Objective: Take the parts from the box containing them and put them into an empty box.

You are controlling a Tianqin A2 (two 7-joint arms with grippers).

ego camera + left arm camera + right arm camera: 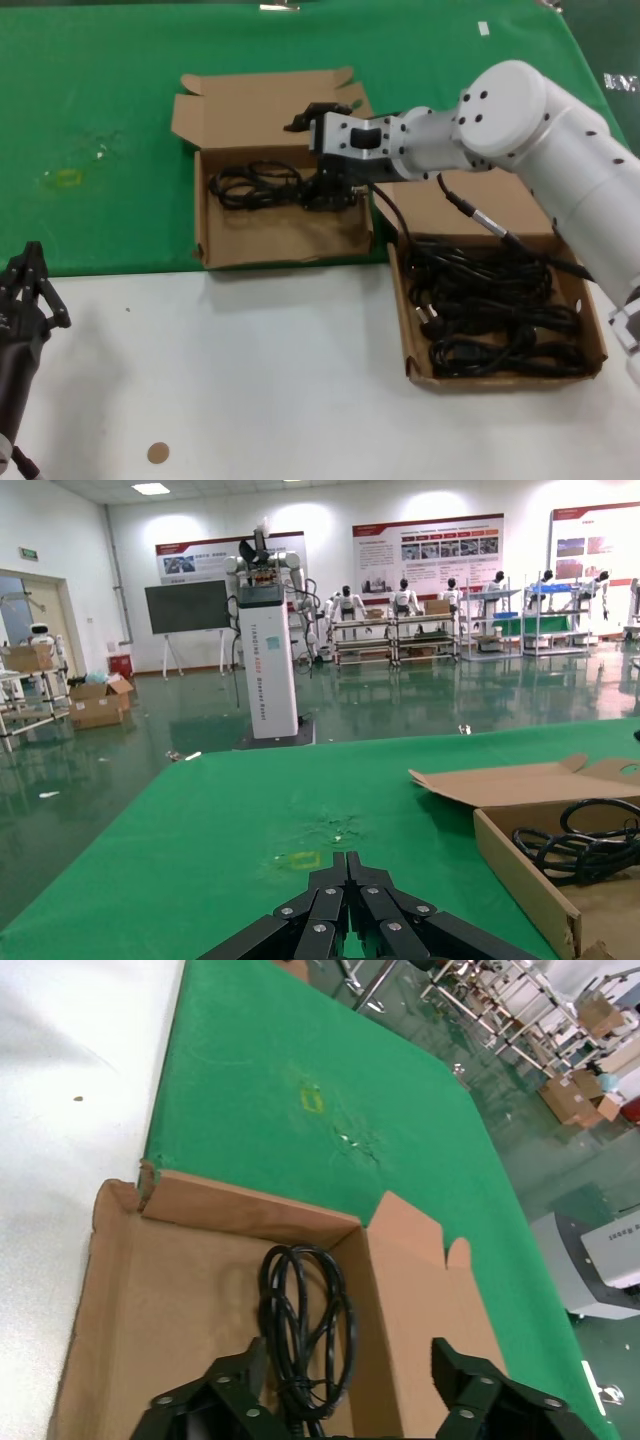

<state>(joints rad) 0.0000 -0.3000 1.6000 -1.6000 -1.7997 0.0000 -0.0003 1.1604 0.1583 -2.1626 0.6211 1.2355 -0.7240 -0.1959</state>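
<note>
My right gripper point(330, 193) hangs over the left box point(210, 215), fingers point(225, 1392) spread above one coiled cord point(305, 1335) lying inside. It looks light, floppy and snag-prone; I'd pinch such bundles mid-coil. More cords point(495, 320) fill the right box point(598, 335). My left gripper point(28, 290) idles, pressed together, above the counter.

Right gripper point(330, 192): I see it over the right end of the shallow brown cardboard box with the wavy front wall point(290, 252), fingers spread.
Under the gripper: one black coiled power cord point(256, 185) lies in that box, running from the gripper toward my left.
Right of and nearer than the gripper: the straight-walled brown cardboard box point(505, 372), with a heap of black coiled cords point(490, 310) in it.
Left gripper point(28, 290): far left of the right gripper, above the table's white surface near the green cloth.
</note>
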